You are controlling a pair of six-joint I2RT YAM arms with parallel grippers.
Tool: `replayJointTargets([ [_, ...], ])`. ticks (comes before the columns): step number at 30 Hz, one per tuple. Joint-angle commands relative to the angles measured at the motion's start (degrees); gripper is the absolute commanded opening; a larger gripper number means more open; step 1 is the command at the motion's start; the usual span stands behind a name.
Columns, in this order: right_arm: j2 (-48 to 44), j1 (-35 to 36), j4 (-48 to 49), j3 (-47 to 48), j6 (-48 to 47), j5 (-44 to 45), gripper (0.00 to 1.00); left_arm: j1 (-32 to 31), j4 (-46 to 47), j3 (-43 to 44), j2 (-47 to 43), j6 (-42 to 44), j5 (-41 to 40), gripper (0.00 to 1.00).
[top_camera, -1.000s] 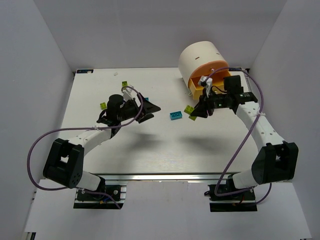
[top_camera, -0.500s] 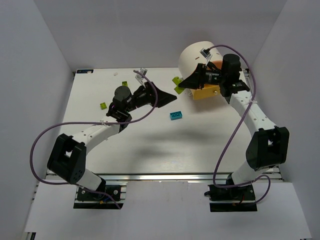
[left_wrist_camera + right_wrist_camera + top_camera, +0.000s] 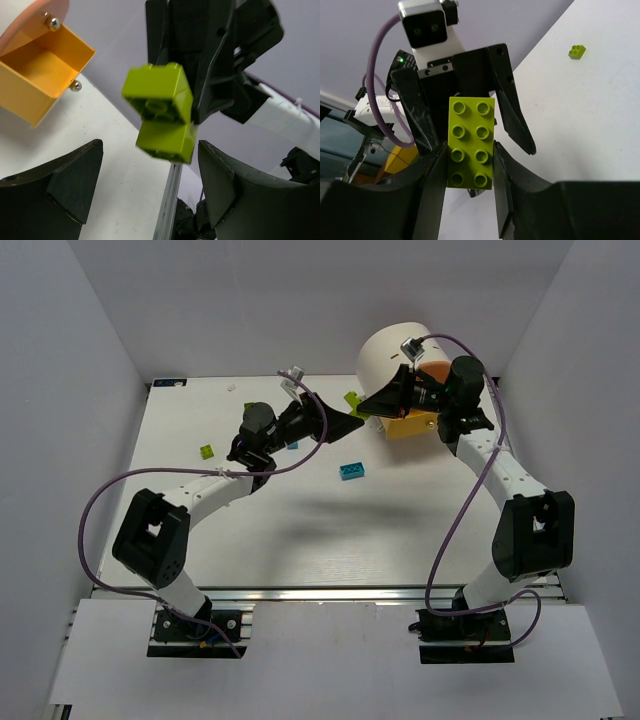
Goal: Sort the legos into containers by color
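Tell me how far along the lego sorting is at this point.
Done: nothing visible; the open orange drawer shows no brick in the part the left wrist camera sees. In hand: the right gripper grips a long lime brick in the air, between the open jaws of the left gripper, which looks like a handover. Left: a cyan brick and a small lime brick lie on the table.

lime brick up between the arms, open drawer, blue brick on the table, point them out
lime brick (image 3: 471,142), right wrist view, studded top face
open drawer (image 3: 42,70), left wrist view, inside floor
blue brick (image 3: 351,470), top external view, its middle
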Motion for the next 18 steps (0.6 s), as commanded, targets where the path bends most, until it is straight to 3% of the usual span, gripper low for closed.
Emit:
replayJointTargets([
  [1, -2.31, 0.06, 7.16, -0.99, 3.48, -2.34, 0.00, -0.33, 5.37, 2.76, 0.23, -2.40, -0.28, 0.85],
  [4, -2.23, 0.06, 8.31, -1.17, 4.27, -2.35, 0.00, -0.33, 7.13, 3.11, 0.76, -4.07, 0.77, 0.82],
  [9, -1.79, -0.12, 10.07, -0.91, 5.15, -2.17, 0.00, -0.33, 7.32, 2.67, 1.20, -5.21, 2.09, 0.64],
  [16, -0.38, -0.29, 10.78, 1.11, 5.59, -2.08, 0.00, -0.33, 9.42, 1.62, 1.12, -6.97, 3.06, 0.55],
  [18, -0.03, -0.56, 10.95, 1.82, 5.59, -2.00, 0.00, 0.19, 10.56, 1.53, 1.38, -7.94, 3.59, 0.45],
])
